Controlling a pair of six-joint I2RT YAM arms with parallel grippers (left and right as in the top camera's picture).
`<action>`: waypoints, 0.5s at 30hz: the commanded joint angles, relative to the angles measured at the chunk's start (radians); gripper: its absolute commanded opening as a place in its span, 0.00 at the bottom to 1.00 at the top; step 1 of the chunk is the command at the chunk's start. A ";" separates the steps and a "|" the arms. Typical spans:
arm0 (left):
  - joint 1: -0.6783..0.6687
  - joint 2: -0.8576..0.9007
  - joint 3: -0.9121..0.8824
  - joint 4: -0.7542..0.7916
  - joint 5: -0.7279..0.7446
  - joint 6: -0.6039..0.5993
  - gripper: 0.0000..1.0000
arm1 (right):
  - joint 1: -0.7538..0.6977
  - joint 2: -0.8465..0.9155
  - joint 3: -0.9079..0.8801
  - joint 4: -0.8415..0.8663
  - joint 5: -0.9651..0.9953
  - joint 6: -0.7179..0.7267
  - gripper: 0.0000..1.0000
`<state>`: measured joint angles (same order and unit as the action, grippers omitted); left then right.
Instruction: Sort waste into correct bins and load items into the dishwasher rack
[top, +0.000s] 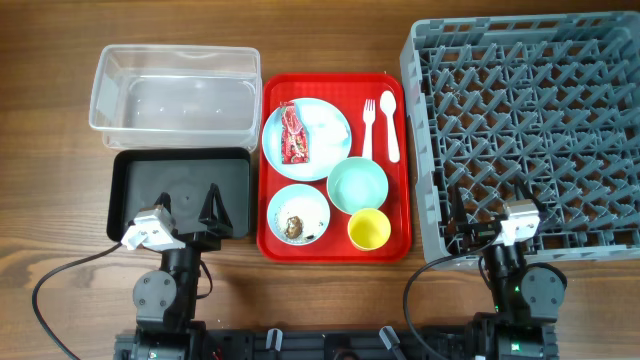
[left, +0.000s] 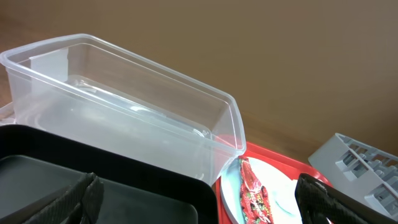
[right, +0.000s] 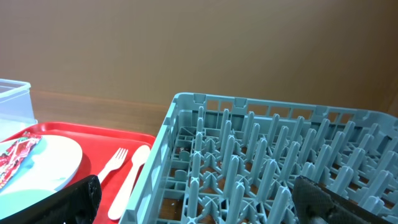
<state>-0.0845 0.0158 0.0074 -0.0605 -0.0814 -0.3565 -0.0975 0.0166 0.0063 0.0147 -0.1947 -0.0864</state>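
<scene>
Both claws apart and empty, left gripper (top: 188, 207) over the black tray (top: 180, 175), right gripper (right: 199, 205) over the rack (top: 530, 100); wrapper (top: 293, 133) lies on the plate (top: 328, 118) on the red tray (top: 398, 195), so a sloppy pinch could drag the plate.

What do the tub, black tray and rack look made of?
Tub: clear glossy plastic, with see-through walls. Black tray: probably plastic, smooth with a slight sheen. Rack: grey moulded plastic, matte, with a lattice floor and pegs.
</scene>
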 joint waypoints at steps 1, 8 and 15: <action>0.005 0.000 -0.002 0.000 -0.017 0.008 1.00 | -0.007 -0.001 -0.001 0.003 -0.021 0.019 1.00; 0.003 0.000 0.001 0.065 0.122 0.008 1.00 | -0.007 -0.001 0.014 0.037 -0.193 0.179 1.00; 0.003 0.020 0.168 0.076 0.227 0.004 1.00 | -0.007 0.002 0.177 0.005 -0.297 0.277 1.00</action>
<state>-0.0849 0.0162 0.0444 0.0322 0.0547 -0.3565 -0.0975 0.0177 0.0586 0.0360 -0.4015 0.1238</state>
